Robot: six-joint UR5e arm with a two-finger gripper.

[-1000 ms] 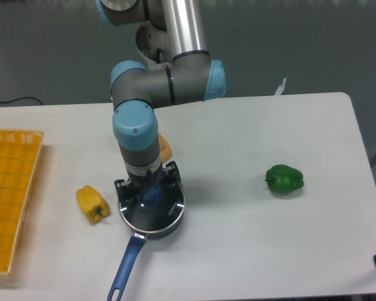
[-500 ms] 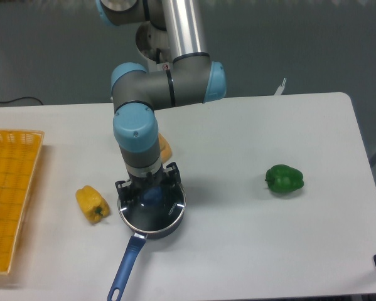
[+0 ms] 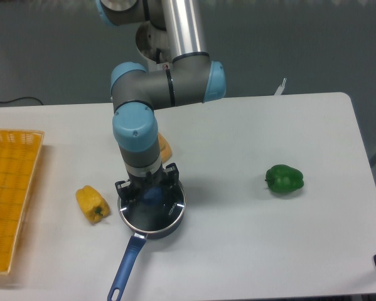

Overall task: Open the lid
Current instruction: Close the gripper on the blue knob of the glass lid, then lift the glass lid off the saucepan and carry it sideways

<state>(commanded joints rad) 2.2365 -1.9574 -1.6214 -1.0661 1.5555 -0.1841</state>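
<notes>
Apart from "KONKA" on the glass lid, no brand, label or writing is showing legibly anywhere on the arm, the cookware or the table [image 3: 250,251].

One arm is reaching down from the top of the view, its grey and light-blue wrist standing upright over one saucepan [image 3: 140,233] with a dark bowl and a blue handle pointing toward the near left. One lid [image 3: 169,210], round clear glass with a metal rim, is sitting flat on the saucepan and covering it rim to rim. Its blue knob [image 3: 152,195] is showing at the centre, right under the wrist.

The gripper [image 3: 148,186] is hanging directly over the lid, with its two black fingers standing one on each side of the knob. The fingers are reaching down to knob level, but from this high angle it is hard to say whether they are pressing on the knob or only bracketing it, so the grip cannot be told.

Two peppers are lying on the table: one yellow pepper [image 3: 91,204] just left of the saucepan, and one green pepper [image 3: 284,179] well apart to the right. One orange-tan item [image 3: 165,149] is peeking out behind the wrist, mostly hidden. One yellow basket [image 3: 9,194] is sitting at the left edge, and one reddish thing is partly showing at its left side.
</notes>
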